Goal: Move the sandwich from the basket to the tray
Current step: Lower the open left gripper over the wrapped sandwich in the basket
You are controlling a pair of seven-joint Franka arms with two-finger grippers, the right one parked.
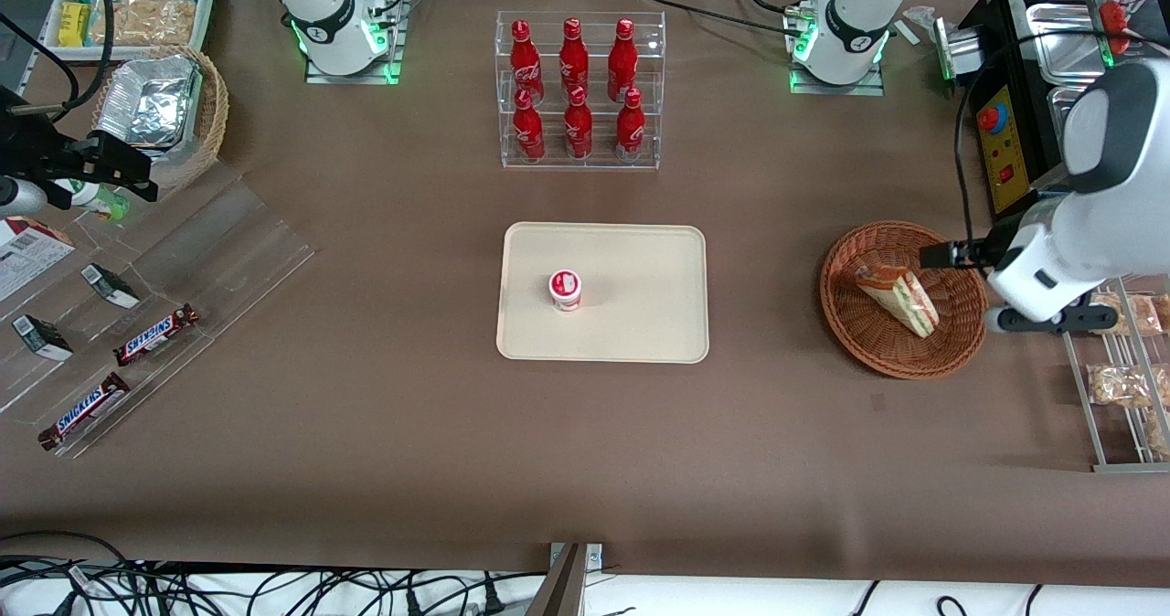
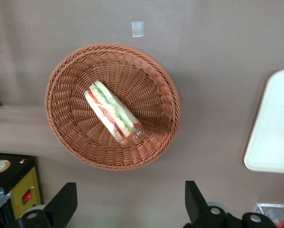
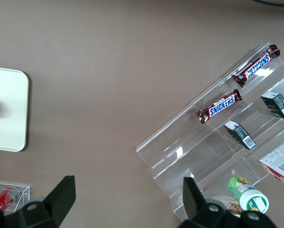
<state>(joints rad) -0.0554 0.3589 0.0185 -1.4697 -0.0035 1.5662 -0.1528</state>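
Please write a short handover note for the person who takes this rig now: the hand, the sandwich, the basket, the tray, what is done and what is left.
Hand: open, empty, above the basket, not touching anything.
Sandwich: lying in the basket, untouched.
Tray: mid-table, with a small red-and-white cup standing on it.
Done: nothing moved.
Left: grasp the sandwich, carry it to the tray, set it on a bare part, probably away from the cup.

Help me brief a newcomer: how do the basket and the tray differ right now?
The basket is round, reddish-brown woven wicker; the tray is flat, rectangular and cream-beige. The basket holds the sandwich; the tray holds only a small red-and-white cup. The open gripper hovers above the basket, not the tray. Both rest on the brown table.
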